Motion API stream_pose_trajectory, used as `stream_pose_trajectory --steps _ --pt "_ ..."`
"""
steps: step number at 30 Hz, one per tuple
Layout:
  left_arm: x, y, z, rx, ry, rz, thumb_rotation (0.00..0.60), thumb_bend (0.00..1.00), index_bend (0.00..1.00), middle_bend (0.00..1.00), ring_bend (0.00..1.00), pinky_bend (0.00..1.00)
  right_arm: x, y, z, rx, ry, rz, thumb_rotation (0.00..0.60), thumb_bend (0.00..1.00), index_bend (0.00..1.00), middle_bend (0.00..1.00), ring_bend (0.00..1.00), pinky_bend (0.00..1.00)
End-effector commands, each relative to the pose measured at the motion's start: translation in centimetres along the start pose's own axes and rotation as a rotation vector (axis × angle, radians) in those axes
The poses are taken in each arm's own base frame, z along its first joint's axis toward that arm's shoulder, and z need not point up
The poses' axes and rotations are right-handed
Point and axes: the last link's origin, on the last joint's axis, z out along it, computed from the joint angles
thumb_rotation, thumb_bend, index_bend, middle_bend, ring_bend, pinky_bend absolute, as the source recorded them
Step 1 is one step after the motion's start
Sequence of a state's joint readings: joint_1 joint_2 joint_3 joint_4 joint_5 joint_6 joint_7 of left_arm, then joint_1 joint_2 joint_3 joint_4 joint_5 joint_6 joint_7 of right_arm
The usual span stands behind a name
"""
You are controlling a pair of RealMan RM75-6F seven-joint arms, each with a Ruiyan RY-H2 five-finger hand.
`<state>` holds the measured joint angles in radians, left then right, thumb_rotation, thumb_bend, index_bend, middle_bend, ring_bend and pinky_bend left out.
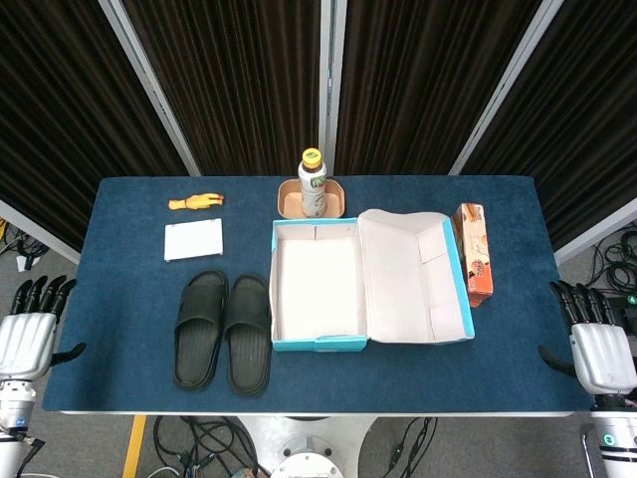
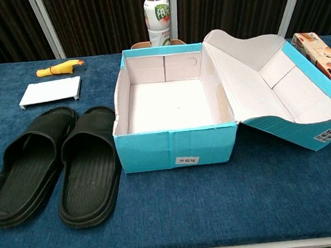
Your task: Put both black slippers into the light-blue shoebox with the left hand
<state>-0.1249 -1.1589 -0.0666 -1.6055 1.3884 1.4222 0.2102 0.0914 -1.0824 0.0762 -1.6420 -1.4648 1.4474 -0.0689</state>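
Left hand [image 1: 28, 334] hangs off the table's [image 1: 129, 388] left edge, fingers apart, holding nothing. Both black slippers [image 1: 223, 331] lie side by side on the blue cloth, just to its right, soles down, touching each other — not yet boxed. Light-blue shoebox [image 1: 317, 289] sits beyond the slippers, farther right of that hand, lid flung open, interior bare. Right hand [image 1: 597, 349] waits off the opposite edge, fingers spread, nothing held — well apart from the slippers.
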Motion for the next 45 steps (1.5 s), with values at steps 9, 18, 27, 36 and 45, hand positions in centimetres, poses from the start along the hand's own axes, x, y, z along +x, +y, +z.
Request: stream_pose_trajectory --steps 9,18,27,36,45 --pt "0.4 0.4 -0.6 -0.001 0.028 -0.035 0.600 0.00 0.11 0.07 0.00 0.05 0.9 0.0 -0.1 0.018 0.033 0.004 0.600 0.09 0.00 0.08 0.00 0.01" --pt "3.1 2.9 2.3 -0.137 0.059 -0.060 0.600 0.00 0.13 0.07 0.05 0.18 1.6 0.4 -0.2 0.045 0.061 -0.006 0.600 0.08 0.00 0.08 0.00 0.01" --pt "4.9 10.2 8.2 -0.354 -0.070 -0.156 0.600 0.00 0.14 0.08 0.50 0.68 2.9 0.2 -0.2 0.092 0.088 -0.020 0.600 0.08 0.00 0.08 0.00 0.02" --pt "2.0 17.0 11.5 -0.432 -0.339 -0.221 0.600 0.00 0.10 0.09 0.66 0.82 3.2 0.6 -0.8 0.082 0.089 -0.016 0.600 0.08 0.00 0.08 0.00 0.03" --pt "-0.8 20.5 12.0 -0.418 -0.497 -0.243 0.600 0.00 0.07 0.06 0.68 0.82 2.9 0.9 -0.6 0.080 0.068 -0.008 0.600 0.08 0.00 0.08 0.00 0.03"
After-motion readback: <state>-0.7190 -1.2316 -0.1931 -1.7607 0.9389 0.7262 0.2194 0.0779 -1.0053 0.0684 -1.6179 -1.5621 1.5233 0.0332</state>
